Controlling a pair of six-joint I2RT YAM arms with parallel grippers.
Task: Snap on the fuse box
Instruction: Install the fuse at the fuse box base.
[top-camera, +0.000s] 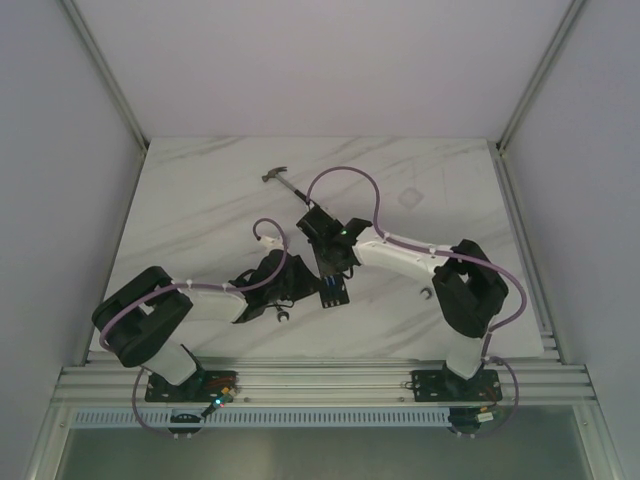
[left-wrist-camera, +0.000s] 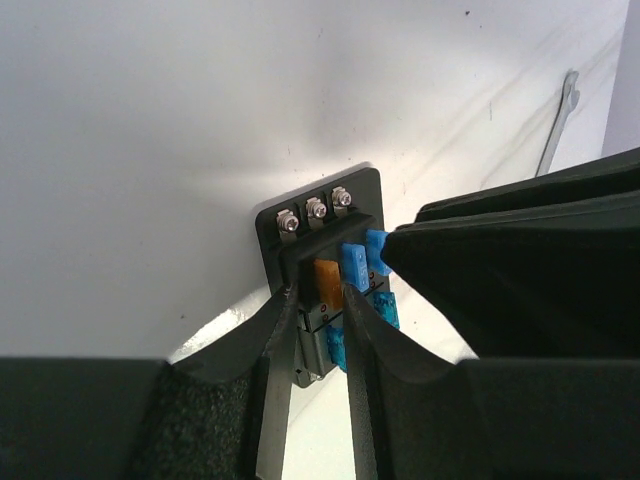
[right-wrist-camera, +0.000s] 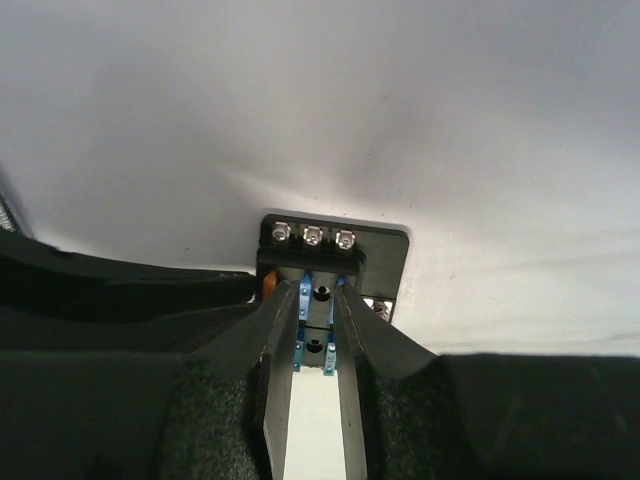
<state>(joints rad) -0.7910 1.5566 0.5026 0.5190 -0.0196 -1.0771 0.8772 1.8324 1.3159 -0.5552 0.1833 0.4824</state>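
Black square plastic fuse box (left-wrist-camera: 362, 205) lies central on the white marble table (top-camera: 200, 200). Our left gripper (left-wrist-camera: 318, 292), fingers narrow, straddles its orange fuse (left-wrist-camera: 328, 280); right gripper (right-wrist-camera: 320, 300), barely parted, flanks blue clips (right-wrist-camera: 304, 292). We cannot tell either's hold. Off-centre pressing could tip the box or bend fuses.

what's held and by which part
Left fingers straddle the orange fuse of the fuse box, it seems. Right fingers straddle its blue-clipped slot; a grip cannot be told.
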